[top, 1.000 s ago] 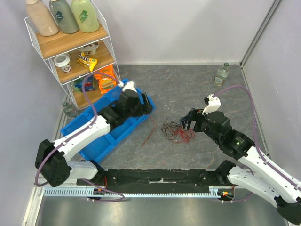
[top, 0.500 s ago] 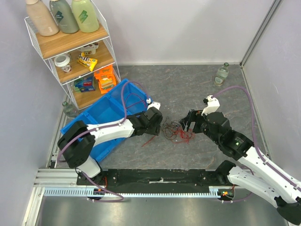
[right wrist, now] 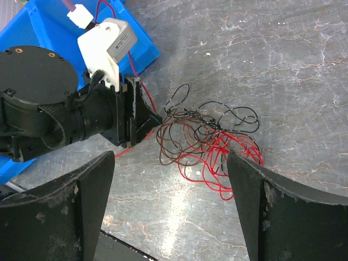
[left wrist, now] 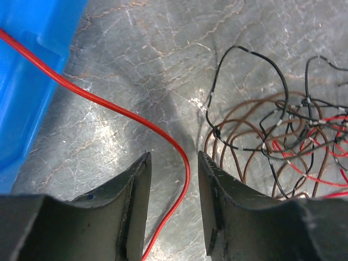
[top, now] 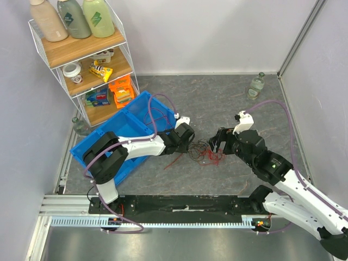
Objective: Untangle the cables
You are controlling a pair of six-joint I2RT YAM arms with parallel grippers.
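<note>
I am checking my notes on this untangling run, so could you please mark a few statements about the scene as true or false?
1. The right jaws stand wide open, facing the tangled bunch. True.
2. A loose red cable passes through the gap between the left jaws. True.
3. The bunch lies inside the blue bin. False: it lies on the grey table, beside that bin.
4. The bunch holds only red wires. False: black and brown ones are tangled in too.
5. The left jaws are shut tight on a black wire. False: a gap shows between them.
</note>
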